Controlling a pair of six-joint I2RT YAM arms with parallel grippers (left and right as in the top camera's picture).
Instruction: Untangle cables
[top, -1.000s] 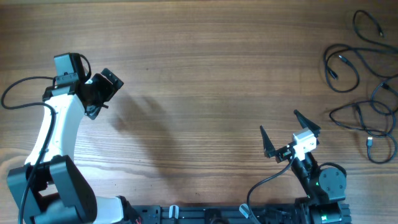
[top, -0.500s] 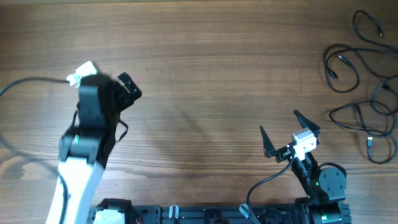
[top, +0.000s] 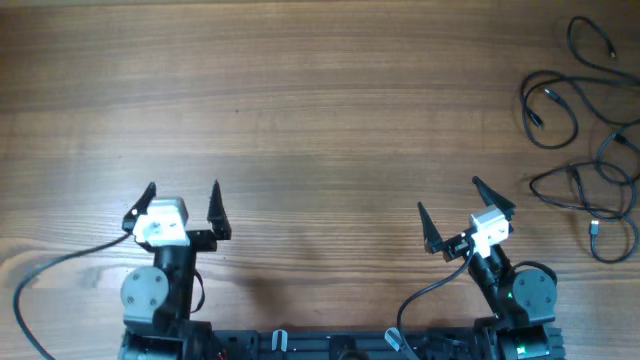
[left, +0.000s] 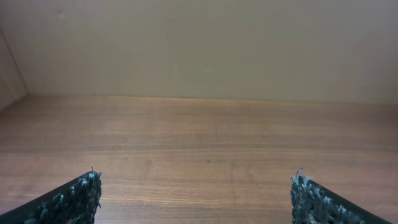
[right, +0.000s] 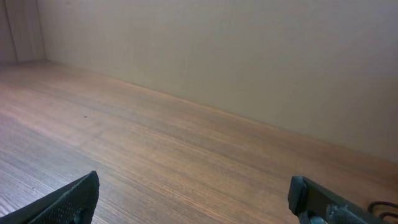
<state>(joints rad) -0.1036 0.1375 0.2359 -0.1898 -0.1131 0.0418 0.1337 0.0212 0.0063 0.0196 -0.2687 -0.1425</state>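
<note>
The cables (top: 585, 130) lie as loose black loops with small plug ends at the far right of the wooden table in the overhead view. A sliver of one shows at the lower right edge of the right wrist view (right: 382, 204). My left gripper (top: 182, 199) is open and empty near the front left, far from the cables; its fingertips frame bare wood in the left wrist view (left: 196, 186). My right gripper (top: 459, 205) is open and empty at the front right, a short way left of the cables; it also shows in the right wrist view (right: 196, 193).
The wooden table (top: 320, 100) stretches wide between the two arms. A beige wall (left: 199, 43) stands behind the table's far edge. The arm bases sit at the front edge.
My left arm has swung down from the upper left and folded back to the front edge, its gripper now open and facing the far wall. The right arm and cables have not moved.
</note>
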